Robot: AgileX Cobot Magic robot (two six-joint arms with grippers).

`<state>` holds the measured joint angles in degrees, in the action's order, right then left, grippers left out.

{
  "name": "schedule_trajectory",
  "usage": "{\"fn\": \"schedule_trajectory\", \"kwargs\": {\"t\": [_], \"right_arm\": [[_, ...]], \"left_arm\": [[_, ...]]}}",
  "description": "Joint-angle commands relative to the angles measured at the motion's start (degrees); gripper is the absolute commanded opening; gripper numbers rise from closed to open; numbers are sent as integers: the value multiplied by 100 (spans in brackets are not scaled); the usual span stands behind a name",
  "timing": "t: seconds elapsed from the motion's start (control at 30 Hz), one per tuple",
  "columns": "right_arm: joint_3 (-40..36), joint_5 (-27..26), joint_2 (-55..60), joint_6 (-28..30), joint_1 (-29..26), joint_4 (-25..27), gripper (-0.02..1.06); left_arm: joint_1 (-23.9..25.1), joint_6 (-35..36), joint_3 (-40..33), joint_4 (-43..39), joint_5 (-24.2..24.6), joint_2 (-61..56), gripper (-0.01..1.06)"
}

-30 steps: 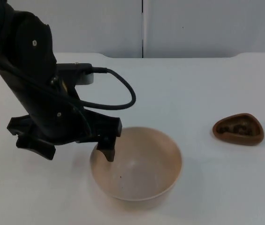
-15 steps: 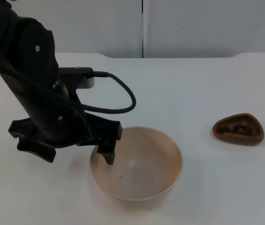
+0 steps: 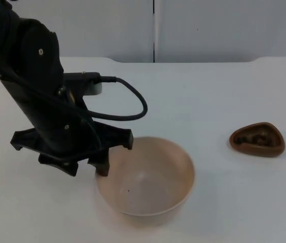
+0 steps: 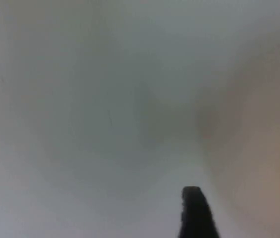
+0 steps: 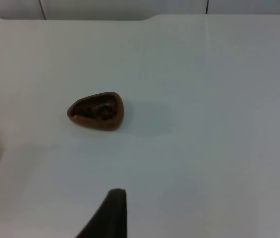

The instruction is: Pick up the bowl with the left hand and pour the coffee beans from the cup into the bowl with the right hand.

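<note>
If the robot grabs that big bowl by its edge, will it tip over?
Probably a little: the left gripper sits at one side of the wide, beige round bowl, so its far side may sag. It looks stiff, and nearly empty, so likely light.

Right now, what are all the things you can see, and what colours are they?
bowl: one, beige, on the table near the front, with a tiny dark speck inside.
cup: one, brown, teardrop-shaped, holding dark coffee beans, on the table to the right of the bowl, apart from it.
table: one, white, under everything.
partition wall: one, grey, behind the table.
left gripper: one, black, at the bowl's left rim.
right gripper: one, black, waiting above the table, looking toward the cup.
</note>
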<state>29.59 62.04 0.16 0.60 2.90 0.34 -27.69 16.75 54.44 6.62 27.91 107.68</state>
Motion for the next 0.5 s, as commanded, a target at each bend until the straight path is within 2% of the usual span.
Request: {"fn": "schedule_trajectory", "kwargs": {"t": [0.0, 0.13, 0.17, 0.23, 0.47], "right_arm": [[0, -21, -16, 26, -48, -34, 105], [0, -21, -16, 26, -48, -34, 105], [0, -21, -16, 26, -48, -34, 105], [0, -21, -16, 26, -48, -34, 105], [0, -21, -16, 26, -48, -34, 105]], "left_arm": [[-30, -1, 12, 154, -35, 17, 39], [-30, -1, 12, 190, -39, 17, 14], [-30, -1, 12, 190, -39, 17, 14], [-30, -1, 12, 190, -39, 17, 1], [-30, 23, 12, 212, 24, 17, 0]]}}
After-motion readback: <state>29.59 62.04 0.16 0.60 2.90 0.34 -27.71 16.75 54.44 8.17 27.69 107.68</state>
